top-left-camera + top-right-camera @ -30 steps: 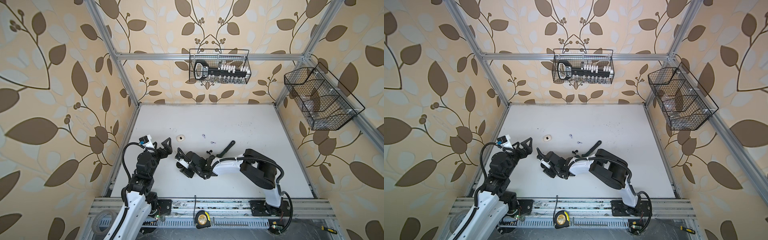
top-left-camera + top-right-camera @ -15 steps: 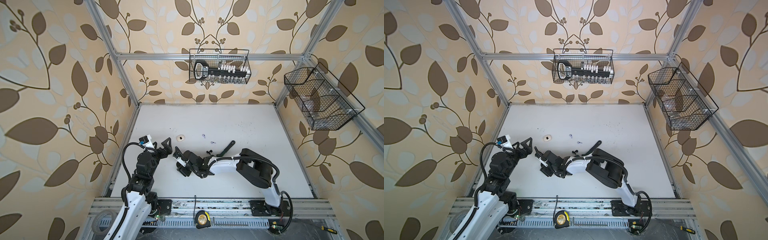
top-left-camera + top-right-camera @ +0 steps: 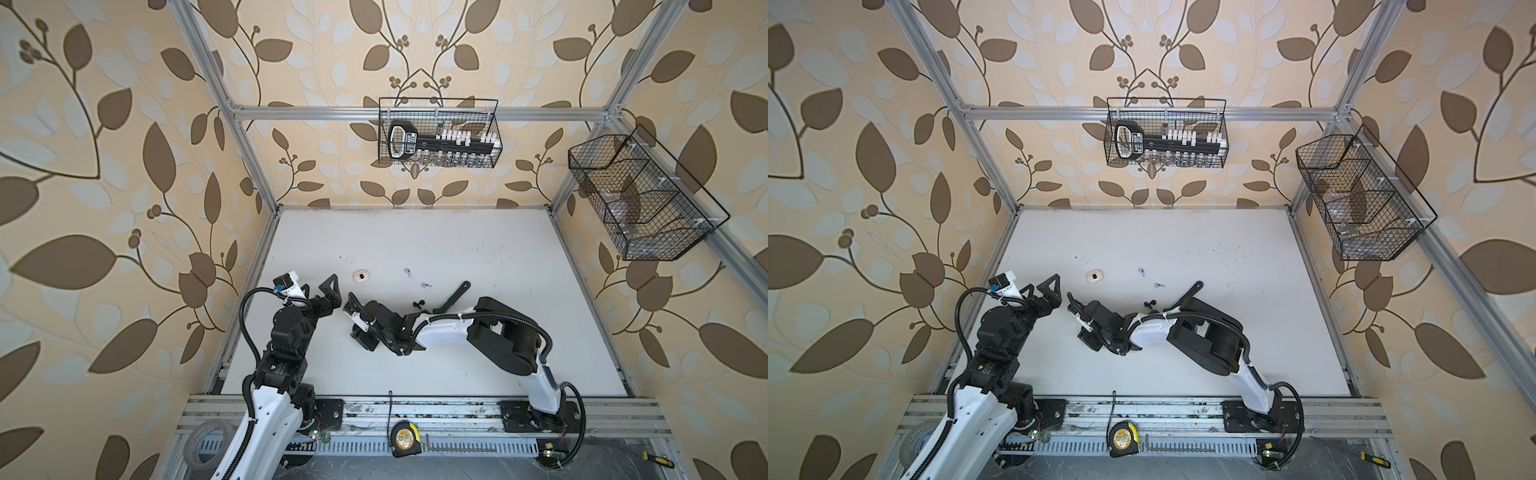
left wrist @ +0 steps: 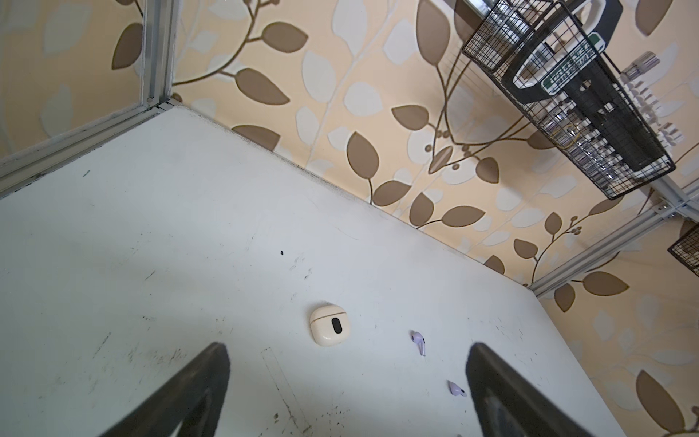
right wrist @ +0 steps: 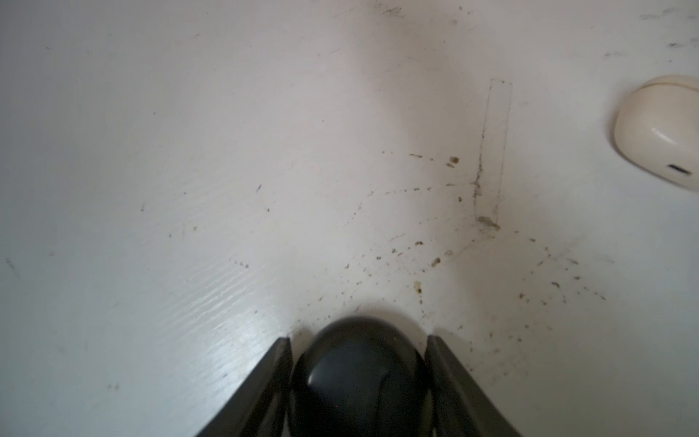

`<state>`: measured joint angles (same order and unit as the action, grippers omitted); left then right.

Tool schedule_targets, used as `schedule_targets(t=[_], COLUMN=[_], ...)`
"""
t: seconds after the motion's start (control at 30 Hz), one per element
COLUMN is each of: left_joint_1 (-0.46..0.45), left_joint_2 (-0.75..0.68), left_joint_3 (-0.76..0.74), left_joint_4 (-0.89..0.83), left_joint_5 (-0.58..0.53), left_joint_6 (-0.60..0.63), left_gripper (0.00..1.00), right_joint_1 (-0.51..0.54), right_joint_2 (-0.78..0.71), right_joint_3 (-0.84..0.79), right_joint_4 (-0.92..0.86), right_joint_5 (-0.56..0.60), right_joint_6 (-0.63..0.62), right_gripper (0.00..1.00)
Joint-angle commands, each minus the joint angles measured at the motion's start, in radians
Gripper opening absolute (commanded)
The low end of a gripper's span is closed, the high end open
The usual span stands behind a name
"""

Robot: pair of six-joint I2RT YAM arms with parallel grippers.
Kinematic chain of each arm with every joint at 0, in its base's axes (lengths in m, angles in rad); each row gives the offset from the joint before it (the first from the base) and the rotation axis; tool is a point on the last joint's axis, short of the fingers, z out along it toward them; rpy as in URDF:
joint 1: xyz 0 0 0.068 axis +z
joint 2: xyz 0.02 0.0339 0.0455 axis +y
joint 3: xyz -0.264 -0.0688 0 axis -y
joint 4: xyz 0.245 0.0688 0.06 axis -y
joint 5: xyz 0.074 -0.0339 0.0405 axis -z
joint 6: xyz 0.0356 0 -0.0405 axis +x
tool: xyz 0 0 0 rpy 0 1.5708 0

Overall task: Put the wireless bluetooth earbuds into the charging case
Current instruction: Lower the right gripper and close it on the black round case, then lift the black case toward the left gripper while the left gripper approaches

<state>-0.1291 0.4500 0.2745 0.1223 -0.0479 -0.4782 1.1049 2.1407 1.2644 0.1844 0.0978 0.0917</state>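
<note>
— Left gripper (image 4: 347, 350)?
— Jaws are standing spread wide; cream case (image 3: 361, 276) is lying at its three o'clock.
— Right gripper (image 5: 359, 340)?
— Jaws are pinching a black case (image 5: 359, 382). Lilac earbuds (image 3: 407, 272) are lying at the cream case's three o'clock, black earbuds (image 3: 419, 303) and green wrench (image 3: 457, 294) at four.

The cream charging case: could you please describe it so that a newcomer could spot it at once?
Start at the white table and look just past the open left gripper. There lies the cream charging case, closed. It is a rounded pebble with a dark oval mark, much bigger than the two lilac earbuds nearby.
</note>
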Motion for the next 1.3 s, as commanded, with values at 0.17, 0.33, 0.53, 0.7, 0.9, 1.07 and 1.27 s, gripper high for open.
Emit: schedule_targets(t=[0.17,0.33,0.53,0.7,0.9,1.07,1.27], left_joint_1=[0.011,0.011,0.011,0.011,0.011,0.009,-0.006], left_joint_2=[-0.021,-0.024,-0.024,-0.035,-0.056,-0.05,-0.018], left_joint_3=[-0.005,-0.003,-0.004,-0.007,-0.057,-0.071,-0.092], left_joint_4=[-0.003,-0.004,0.037,0.107,0.318,0.431,0.576], left_joint_5=[-0.027,-0.016,0.113,0.307,0.584,0.719,0.818], left_joint_6=[-0.004,-0.005,0.009,0.02,-0.032,-0.078,-0.132], left_gripper=[0.99,0.99,0.99,0.96,0.92,0.9,0.9], right_joint_1=[0.0,-0.005,-0.042,-0.107,-0.115,-0.078,-0.028], right_joint_2=[0.031,-0.017,-0.134,-0.313,-0.538,-0.707,-0.772], right_joint_3=[-0.03,-0.089,-0.129,-0.214,-0.413,-0.58,-0.637], right_joint_4=[-0.049,-0.012,0.009,0.066,0.299,0.509,0.557], right_joint_5=[0.028,0.02,0.039,0.066,0.146,0.194,0.262], right_joint_6=[-0.008,-0.008,-0.04,-0.104,-0.259,-0.434,-0.693], right_gripper=[0.47,0.45,0.34,0.32,0.31,0.34,0.14])
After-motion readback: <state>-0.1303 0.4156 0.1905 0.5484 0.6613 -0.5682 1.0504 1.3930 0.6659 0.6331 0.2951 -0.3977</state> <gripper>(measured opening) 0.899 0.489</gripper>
